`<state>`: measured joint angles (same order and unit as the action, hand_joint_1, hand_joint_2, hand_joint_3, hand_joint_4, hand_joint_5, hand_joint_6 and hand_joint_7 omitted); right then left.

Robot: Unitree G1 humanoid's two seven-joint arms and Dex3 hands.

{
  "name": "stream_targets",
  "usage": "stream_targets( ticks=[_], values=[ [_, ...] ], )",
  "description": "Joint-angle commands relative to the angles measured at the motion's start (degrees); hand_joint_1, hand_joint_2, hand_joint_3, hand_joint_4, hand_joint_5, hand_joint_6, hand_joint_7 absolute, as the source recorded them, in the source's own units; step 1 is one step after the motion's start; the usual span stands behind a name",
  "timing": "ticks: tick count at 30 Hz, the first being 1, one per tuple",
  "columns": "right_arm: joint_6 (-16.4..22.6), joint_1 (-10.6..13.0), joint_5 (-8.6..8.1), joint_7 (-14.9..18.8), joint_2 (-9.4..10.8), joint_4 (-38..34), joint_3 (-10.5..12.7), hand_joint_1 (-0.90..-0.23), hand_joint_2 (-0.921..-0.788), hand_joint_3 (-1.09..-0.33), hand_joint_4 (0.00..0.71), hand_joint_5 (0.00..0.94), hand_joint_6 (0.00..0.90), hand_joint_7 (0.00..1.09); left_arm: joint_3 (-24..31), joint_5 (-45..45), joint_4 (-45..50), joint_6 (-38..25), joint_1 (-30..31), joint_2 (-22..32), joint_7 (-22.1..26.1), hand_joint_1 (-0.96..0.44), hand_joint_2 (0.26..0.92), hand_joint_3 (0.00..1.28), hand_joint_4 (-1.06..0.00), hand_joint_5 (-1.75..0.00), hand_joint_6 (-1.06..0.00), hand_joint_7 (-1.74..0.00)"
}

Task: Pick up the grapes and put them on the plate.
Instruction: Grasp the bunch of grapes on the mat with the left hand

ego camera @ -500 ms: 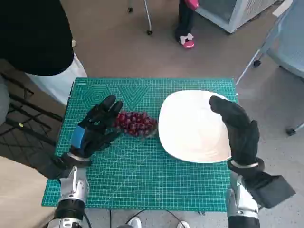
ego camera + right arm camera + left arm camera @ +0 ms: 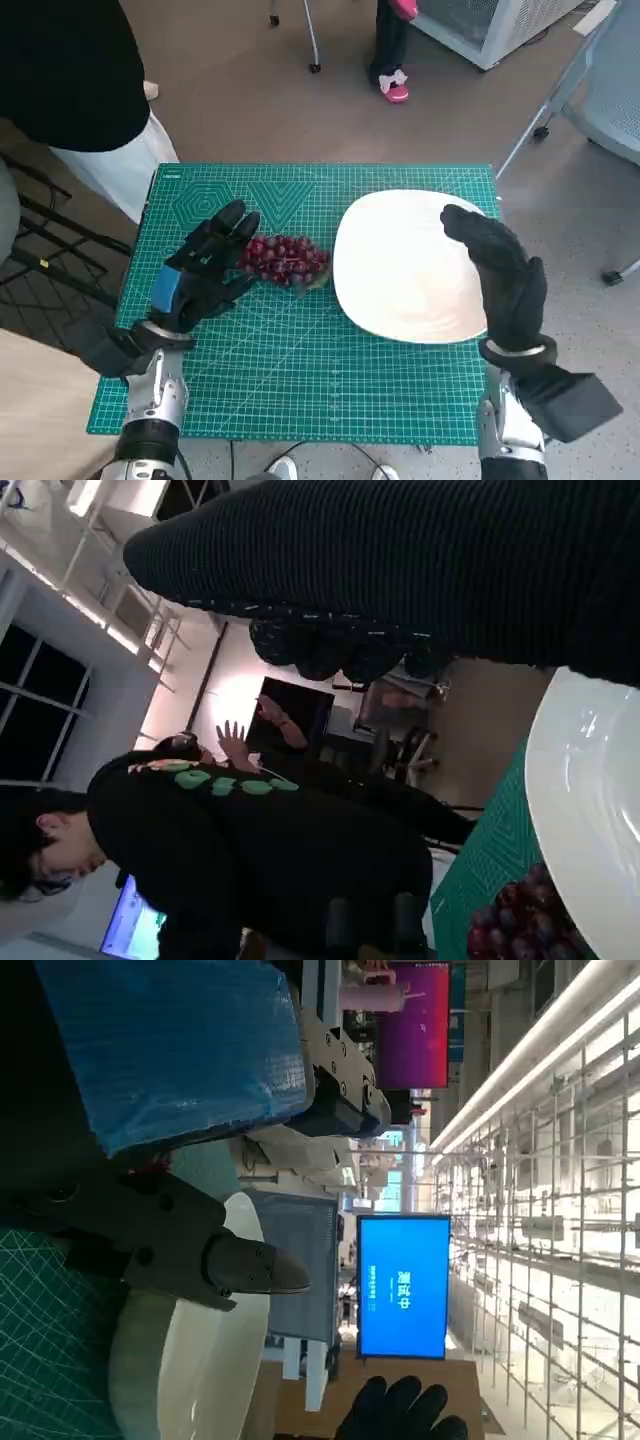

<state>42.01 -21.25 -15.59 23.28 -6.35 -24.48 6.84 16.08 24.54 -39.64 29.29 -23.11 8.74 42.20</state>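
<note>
A bunch of dark red grapes (image 2: 288, 258) lies on the green cutting mat (image 2: 290, 380), just left of the white plate (image 2: 400, 270). My left hand (image 2: 203, 268) hovers beside the grapes on their left, fingers spread and reaching to the bunch's edge, holding nothing. My gloved right hand (image 2: 500, 275) hovers over the plate's right side, fingers apart and empty. The right wrist view shows the grapes (image 2: 520, 925) next to the plate's rim (image 2: 580, 810). In the left wrist view the black fingers (image 2: 180, 1250) stand over the plate (image 2: 200, 1360).
A person in black stands at the table's far left (image 2: 70, 70) and shows in the right wrist view (image 2: 250, 850). A foot in a pink shoe (image 2: 392, 85) and chair legs (image 2: 312, 40) are beyond the table. An office chair (image 2: 600, 100) stands at the right.
</note>
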Motion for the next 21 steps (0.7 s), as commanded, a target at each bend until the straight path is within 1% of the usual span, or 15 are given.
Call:
stream_targets(
  ticks=[1,21],
  values=[
    [-1.18,1.36,0.0,-0.43,0.52,-0.43,0.12,-0.64,-0.921,-0.87,0.376,0.0,0.054,0.35,-0.4,-0.67,0.96,0.02,1.06,0.45,-0.03,-0.13,0.921,0.13,-0.34,0.0,-0.5,0.0],
    [-1.64,0.31,-0.46,0.27,0.46,-1.48,0.14,-0.634,-0.921,-0.874,0.375,0.0,0.046,0.36,-0.24,-0.32,0.37,-1.12,0.41,0.95,0.06,-0.12,0.921,0.14,-0.36,0.0,-0.51,0.0]
  ],
)
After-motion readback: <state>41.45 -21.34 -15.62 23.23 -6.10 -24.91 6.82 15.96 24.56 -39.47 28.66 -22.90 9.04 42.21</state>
